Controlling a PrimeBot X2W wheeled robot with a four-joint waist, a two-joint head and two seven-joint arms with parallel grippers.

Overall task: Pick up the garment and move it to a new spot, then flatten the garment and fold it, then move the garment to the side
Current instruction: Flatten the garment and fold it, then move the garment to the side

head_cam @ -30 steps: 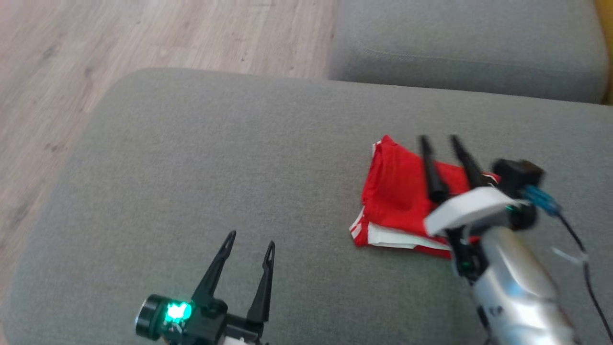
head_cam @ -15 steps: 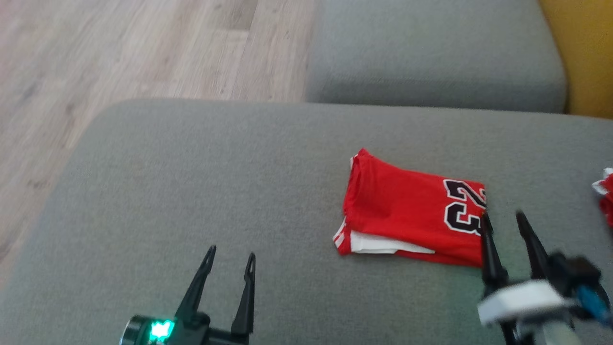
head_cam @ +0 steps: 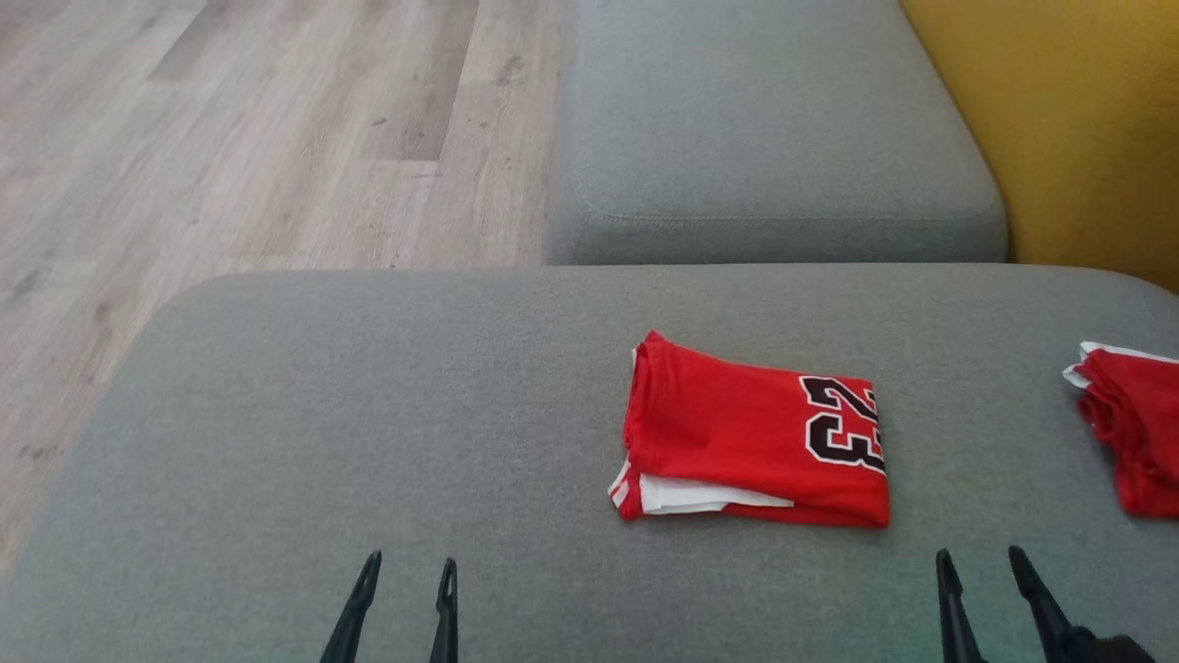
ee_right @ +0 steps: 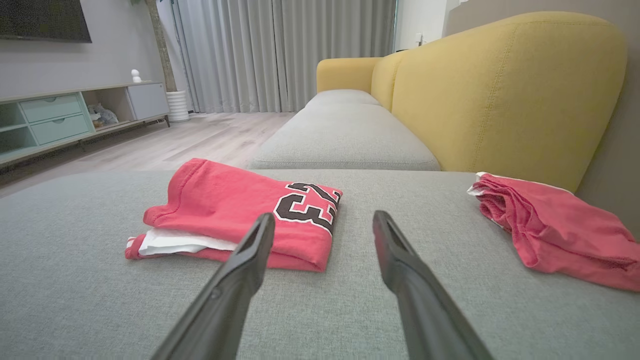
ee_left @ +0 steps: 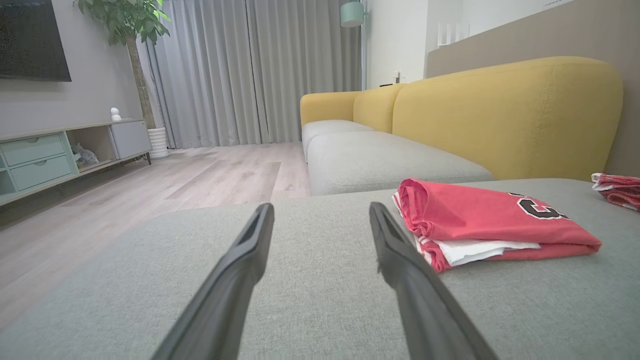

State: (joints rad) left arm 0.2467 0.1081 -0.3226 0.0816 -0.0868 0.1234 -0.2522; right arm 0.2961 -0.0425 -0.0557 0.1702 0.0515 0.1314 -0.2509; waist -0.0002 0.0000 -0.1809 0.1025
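The folded red garment (head_cam: 751, 442) is laid flat on the grey cushion (head_cam: 368, 414), right of the cushion's middle in the head view, and is held by neither gripper. A black "23" is printed on its top layer. A white layer is pressed between the red folds at the near edge; the number of layers cannot be told. A second red garment (head_cam: 1138, 442), crumpled, is cut off by the head view's right edge, well apart from the first.

The left gripper (head_cam: 411, 560) and the right gripper (head_cam: 978, 554) are cut off at the bottom edge. Their fingers are spread and nothing is clasped between them.

Across the room, a grey thing (ee_right: 102, 116), too small to be identified, is kept in the open compartment of a low cabinet (ee_right: 55, 117). A tree trunk is held in a white pot (ee_left: 158, 142).
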